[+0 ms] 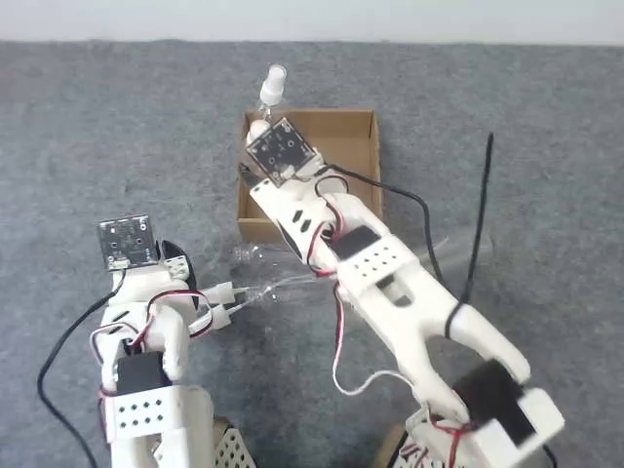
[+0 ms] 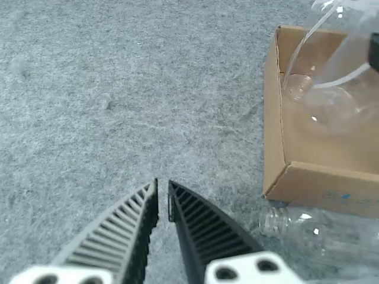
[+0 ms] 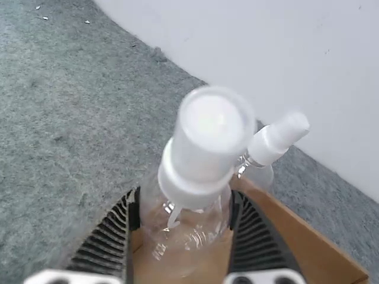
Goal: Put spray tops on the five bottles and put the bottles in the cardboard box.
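1. High view: My right arm [image 1: 390, 283] stretches from the near right to the cardboard box [image 1: 366, 122], with its wrist above the box's left side. A topped bottle [image 1: 272, 86] stands upright at the box's far left corner. My left gripper [image 1: 175, 258] sits at the near left, apart from the box. Between the arms, two clear bottles [image 1: 261, 256] lie on the grey carpet [image 1: 97, 127] just near of the box, with loose spray tops [image 1: 222, 292] beside them.

2. Left wrist view: My left gripper [image 2: 163, 184] is all but closed, with only a thin slit between the ribbed fingers. It grips nothing and hangs over bare carpet [image 2: 118, 89]. The cardboard box [image 2: 273, 106] lies farther off. An uncapped bottle [image 2: 308, 228] lies on the carpet just beside the box's near wall. Another clear bottle [image 2: 334, 100] is inside the box.

3. Right wrist view: My right gripper [image 3: 185, 204] is clamped on the held bottle [image 3: 189, 228], a finger pressed to each side of its clear body. That bottle stands upright with a white cap [image 3: 210, 133], above the box's edge [image 3: 314, 254]. A second sprayer bottle [image 3: 273, 141] stands just beyond it, near the white wall [image 3: 266, 53].
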Robot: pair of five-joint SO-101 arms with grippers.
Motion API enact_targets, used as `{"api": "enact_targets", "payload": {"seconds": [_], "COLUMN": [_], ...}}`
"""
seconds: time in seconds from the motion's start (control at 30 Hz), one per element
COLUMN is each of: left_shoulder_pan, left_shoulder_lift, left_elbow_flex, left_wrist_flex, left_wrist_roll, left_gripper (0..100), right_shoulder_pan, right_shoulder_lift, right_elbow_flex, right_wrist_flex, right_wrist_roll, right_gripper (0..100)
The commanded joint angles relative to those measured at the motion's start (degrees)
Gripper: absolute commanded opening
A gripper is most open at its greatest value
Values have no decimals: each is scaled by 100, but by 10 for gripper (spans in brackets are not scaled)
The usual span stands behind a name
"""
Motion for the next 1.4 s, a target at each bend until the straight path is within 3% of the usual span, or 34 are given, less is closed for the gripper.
{"api": "enact_targets", "payload": {"seconds": [0.0,0.67,1.37], "left_shoulder_pan": [-26,-26,-26], "left_shoulder_lift": [-88,-88,-88], "left_elbow_flex": [-66,-57,-4], "left_wrist_flex": [-149,-132,-158], "left_wrist_roll": [-53,-229,-308], "left_gripper": [31,31,31], "right_shoulder_pan": [154,444,470], "right_shoulder_lift": [374,2712,2862], "right_elbow_flex": [-949,-2488,-2549], "right_wrist_flex": [-110,-154,224], "right_wrist_roll": [53,18,26], "right_gripper": [6,6,7]}}
